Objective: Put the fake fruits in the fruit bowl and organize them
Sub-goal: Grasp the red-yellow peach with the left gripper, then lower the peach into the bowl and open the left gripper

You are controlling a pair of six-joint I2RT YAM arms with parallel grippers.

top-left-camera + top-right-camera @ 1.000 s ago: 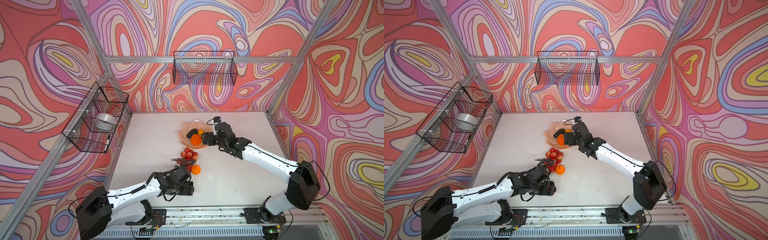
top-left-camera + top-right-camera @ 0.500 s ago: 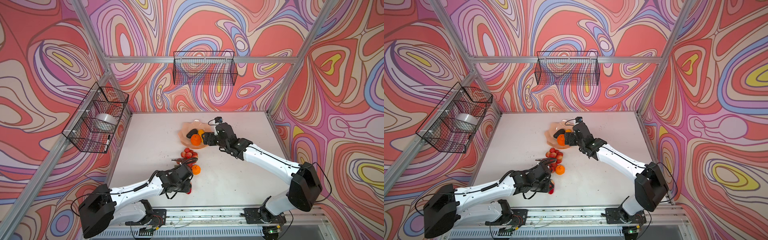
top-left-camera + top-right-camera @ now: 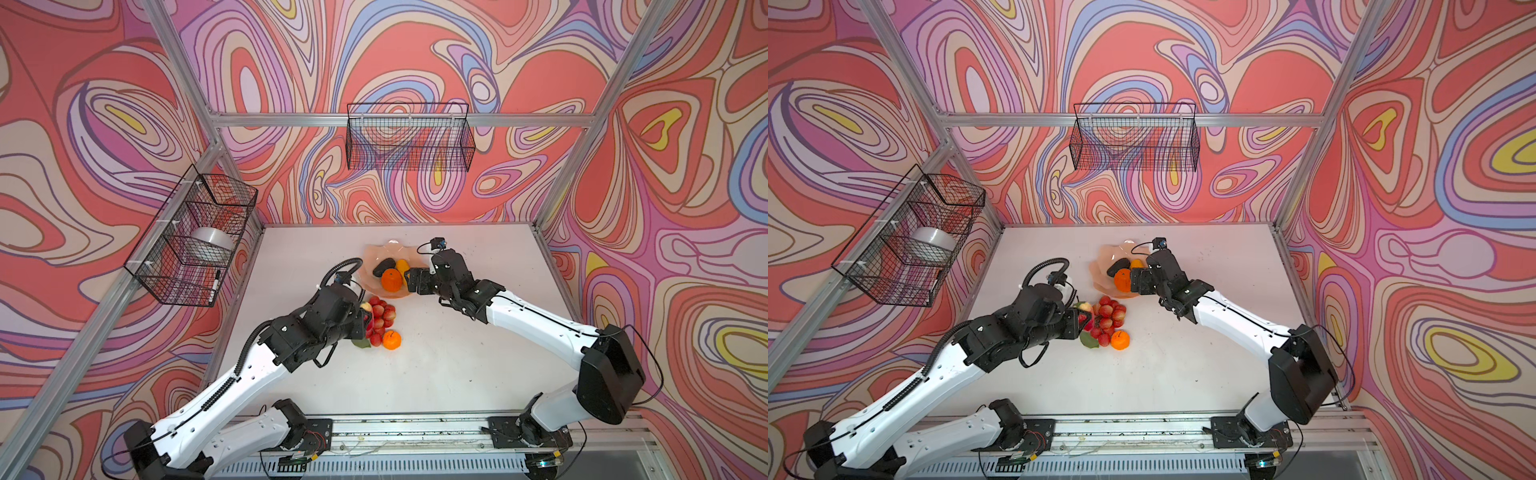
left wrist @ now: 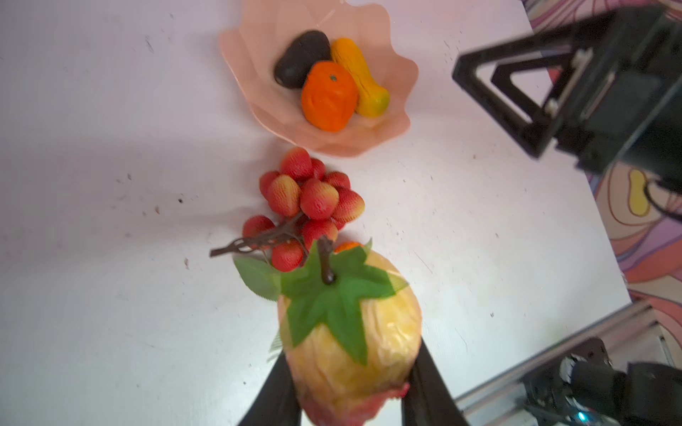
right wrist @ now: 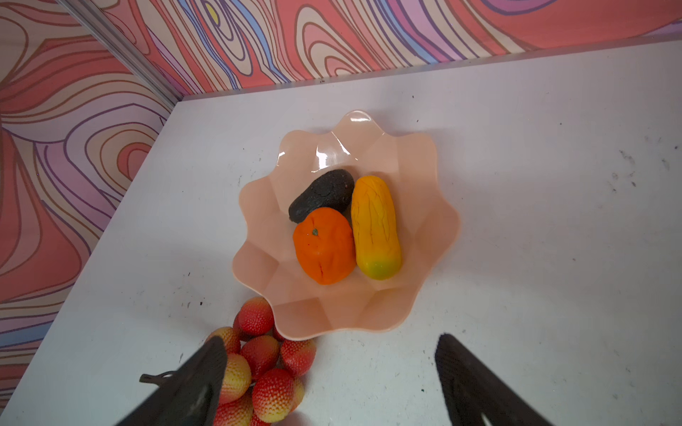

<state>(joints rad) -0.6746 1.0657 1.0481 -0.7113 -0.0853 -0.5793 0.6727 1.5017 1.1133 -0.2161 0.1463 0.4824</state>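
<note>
L gripper [image 4: 350, 383] is clamped on the red-yellow fruit [image 4: 391, 332], leaf cap fwd, right by the lychee bunch [image 4: 313, 199], w/ the bowl [image 5: 424, 221] just beyond. R gripper [image 5: 330, 354] hangs wide open & empty at the bowl's near rim. To do it well I'd carry the fruit high enough to clear bunch & scalloped rim, lower it into the bare side beside the orange [image 5: 323, 245], not onto the avocado [image 5: 321, 193] or yellow fruit [image 5: 374, 227], & let go low so it can't roll out. R gripper prob needs to back off first; bunch & 2nd orange [image 3: 391, 339] wait on the table [image 3: 457, 374].
</note>
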